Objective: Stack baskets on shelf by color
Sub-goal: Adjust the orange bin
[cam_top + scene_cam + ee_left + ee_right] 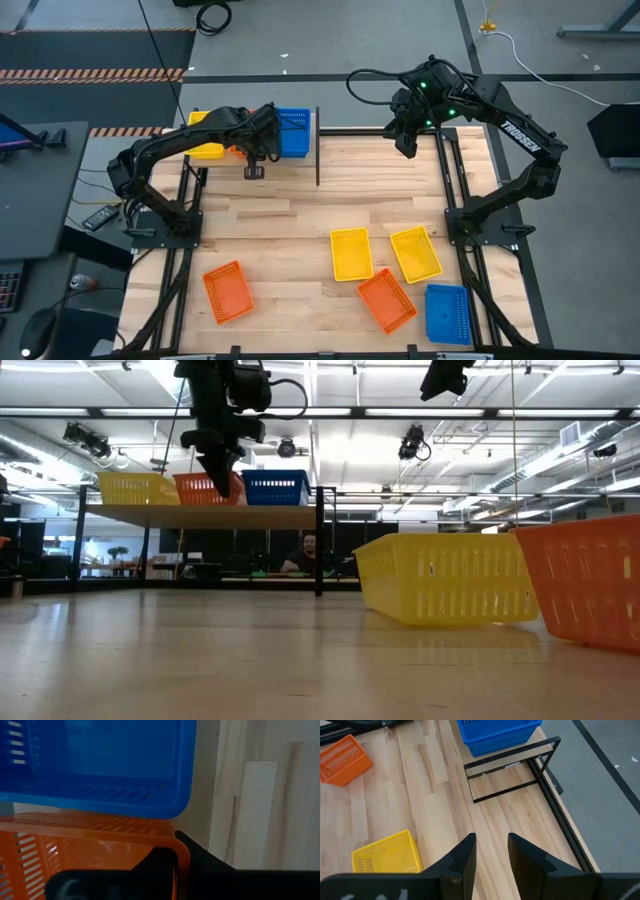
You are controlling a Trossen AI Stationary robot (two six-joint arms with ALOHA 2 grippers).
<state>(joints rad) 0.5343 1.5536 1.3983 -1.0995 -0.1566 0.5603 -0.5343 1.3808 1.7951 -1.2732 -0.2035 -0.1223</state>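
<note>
The left gripper (254,160) is hanging over the raised light-wood plank shelf on thin black metal legs (270,516) at the far left of the table, with its jaws fully closed on the wall of the orange perforated plastic basket (205,488) standing in the middle of the shelf; in the left wrist view the dark fingers are pinching that orange basket's rim (170,845). On one side of it the yellow mesh basket on the shelf (135,488) is sitting at the shelf's outer end, and on the other side the blue mesh basket on the shelf (275,487) is sitting just beside the orange one, its wall nearly touching it in the left wrist view.

The right gripper (491,851) is hovering high above the far right part of the large wooden tabletop (290,220), holding nothing, its two dark fingers standing apart with a narrow gap between them.

Five more baskets are lying on the tabletop, near the front edge. A lone orange basket (228,291) is lying at the front left, well apart from the others. Two yellow baskets, one (351,253) beside the other (415,253), are lying at the front right, with a second orange basket (387,300) just in front of them and a blue basket (447,313) beside that, nearest the right corner
</note>
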